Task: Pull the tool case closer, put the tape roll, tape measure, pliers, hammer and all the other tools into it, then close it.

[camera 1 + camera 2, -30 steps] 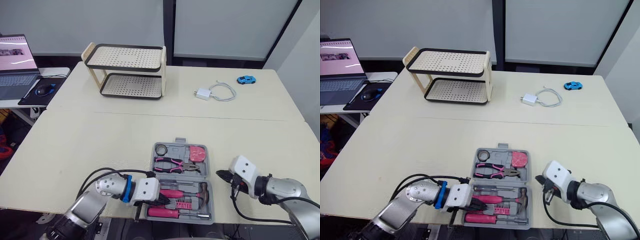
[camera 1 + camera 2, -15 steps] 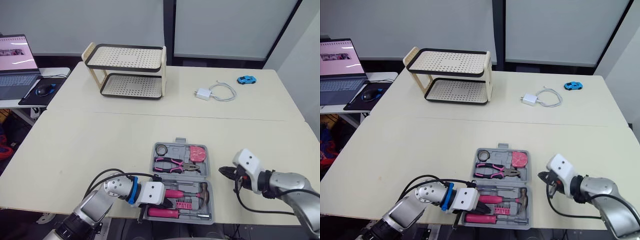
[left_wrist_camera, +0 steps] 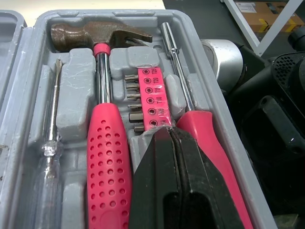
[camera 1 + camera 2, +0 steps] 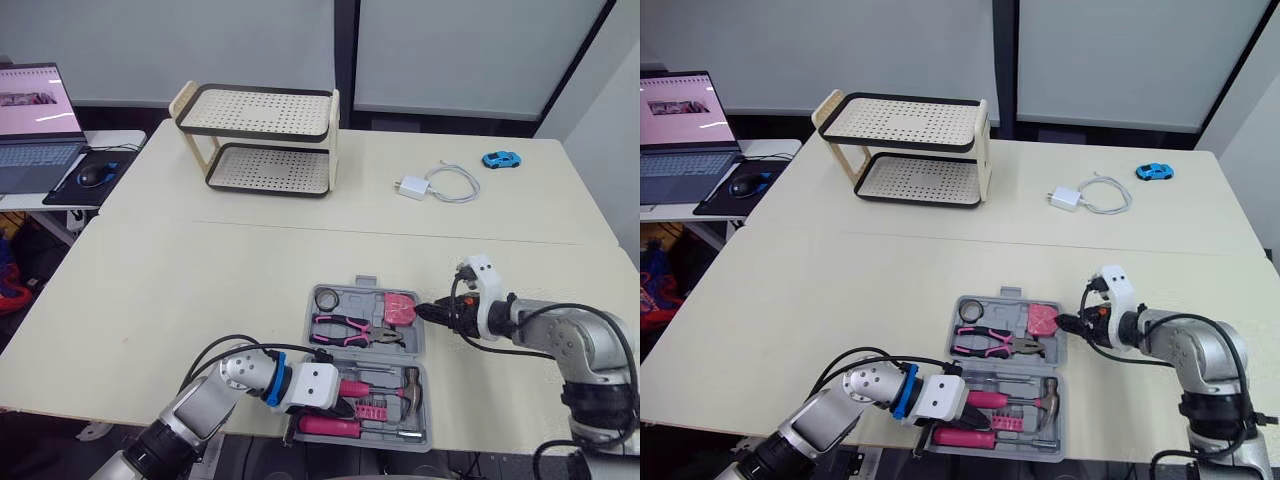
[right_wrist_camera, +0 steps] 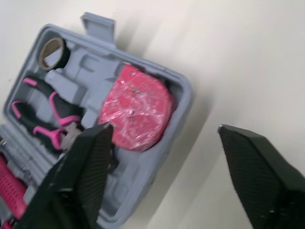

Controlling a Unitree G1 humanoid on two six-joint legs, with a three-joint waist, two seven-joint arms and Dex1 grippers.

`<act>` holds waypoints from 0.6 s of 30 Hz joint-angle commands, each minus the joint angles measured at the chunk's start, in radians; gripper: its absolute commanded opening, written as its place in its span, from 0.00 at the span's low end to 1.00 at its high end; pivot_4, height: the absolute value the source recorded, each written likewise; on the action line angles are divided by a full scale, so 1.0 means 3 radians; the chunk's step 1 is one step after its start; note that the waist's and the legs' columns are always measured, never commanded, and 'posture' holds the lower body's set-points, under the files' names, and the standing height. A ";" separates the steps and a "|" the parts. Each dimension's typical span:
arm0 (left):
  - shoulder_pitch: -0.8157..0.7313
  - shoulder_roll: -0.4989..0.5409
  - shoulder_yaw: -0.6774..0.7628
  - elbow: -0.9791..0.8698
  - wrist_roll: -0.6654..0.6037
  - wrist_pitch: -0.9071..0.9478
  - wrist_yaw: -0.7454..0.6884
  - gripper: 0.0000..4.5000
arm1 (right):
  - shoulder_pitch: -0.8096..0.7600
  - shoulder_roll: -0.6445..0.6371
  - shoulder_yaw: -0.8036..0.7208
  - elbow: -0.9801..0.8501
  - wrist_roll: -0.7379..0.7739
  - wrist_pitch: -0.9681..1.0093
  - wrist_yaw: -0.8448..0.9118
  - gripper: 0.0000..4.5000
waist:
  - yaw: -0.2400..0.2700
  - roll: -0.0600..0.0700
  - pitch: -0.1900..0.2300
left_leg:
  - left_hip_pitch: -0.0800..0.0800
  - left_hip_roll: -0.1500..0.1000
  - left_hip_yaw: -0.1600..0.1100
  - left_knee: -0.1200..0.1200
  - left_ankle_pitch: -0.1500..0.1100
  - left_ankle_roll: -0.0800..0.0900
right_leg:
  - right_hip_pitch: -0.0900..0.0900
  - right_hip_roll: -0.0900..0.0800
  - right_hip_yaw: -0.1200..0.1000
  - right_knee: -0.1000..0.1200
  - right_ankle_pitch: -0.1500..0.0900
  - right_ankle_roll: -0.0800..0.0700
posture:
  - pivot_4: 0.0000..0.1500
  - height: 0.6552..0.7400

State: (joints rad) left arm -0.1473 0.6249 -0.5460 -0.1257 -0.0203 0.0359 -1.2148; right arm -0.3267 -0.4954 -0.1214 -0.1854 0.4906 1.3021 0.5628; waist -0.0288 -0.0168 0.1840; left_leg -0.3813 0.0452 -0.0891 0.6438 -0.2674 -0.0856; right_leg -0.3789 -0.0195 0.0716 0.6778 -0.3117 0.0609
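Note:
The grey tool case (image 4: 427, 396) lies open at the table's near edge. Its far half holds the tape roll (image 4: 326, 298), the pink-handled pliers (image 4: 350, 329) and the pink tape measure (image 4: 399, 307). The near half holds the hammer (image 3: 102, 143), a bit strip (image 3: 149, 98) and screwdrivers (image 3: 200, 131). My left gripper (image 3: 169, 136) is shut with nothing in it, lying over the near half between the hammer handle and a pink screwdriver. My right gripper (image 5: 164, 129) is open wide at the case's far right corner, straddling the case wall beside the tape measure (image 5: 136, 112).
A two-tier perforated rack (image 4: 262, 140) stands at the far left of the table. A white charger with its cable (image 4: 435, 185) and a blue toy car (image 4: 497, 159) lie at the far right. A laptop (image 4: 35, 120) sits on a side desk to the left.
My right gripper has opened and swung from beside the case's near right side to its far right corner. The left gripper stays shut over the near half.

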 commanded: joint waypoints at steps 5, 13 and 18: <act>0.0074 0.0064 -0.0111 0.0096 0.0138 0.0002 -0.0029 0.00 | -0.0196 0.0291 -0.0023 0.0374 0.0061 0.0070 -0.0180 1.00 | -0.0018 0.0004 -0.0002 | 0.0003 0.0001 0.0000 -0.0001 0.0000 0.0000 | -0.0001 0.0001 0.0000 0.0005 0.0000 0.0000 | 1.00 0.94; 0.0057 0.0092 -0.0122 0.0137 0.0161 -0.0010 -0.0079 0.00 | -0.0343 0.0475 0.0173 0.0621 0.0078 0.0118 -0.0119 1.00 | -0.0029 0.0008 -0.0008 | 0.0005 0.0002 0.0000 -0.0001 0.0000 0.0000 | 0.0000 0.0002 0.0001 0.0005 0.0000 0.0000 | 1.00 0.94; 0.0032 0.0100 -0.0128 0.0150 0.0165 -0.0003 -0.0100 0.00 | -0.0410 0.0591 0.0177 0.0661 0.0137 0.0135 -0.0090 1.00 | -0.0052 0.0009 -0.0008 | 0.0006 0.0003 -0.0001 -0.0001 0.0000 0.0000 | 0.0000 0.0003 0.0001 0.0005 0.0000 0.0000 | 1.00 0.94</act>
State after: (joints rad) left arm -0.1527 0.6406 -0.5478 -0.1142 -0.0205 0.0165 -1.2382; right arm -0.4480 -0.3369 -0.0880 0.0037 0.4959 1.3220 0.5216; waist -0.0444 -0.0142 0.1816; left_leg -0.3795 0.0460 -0.0893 0.6434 -0.2674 -0.0855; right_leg -0.3790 -0.0185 0.0718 0.6795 -0.3117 0.0609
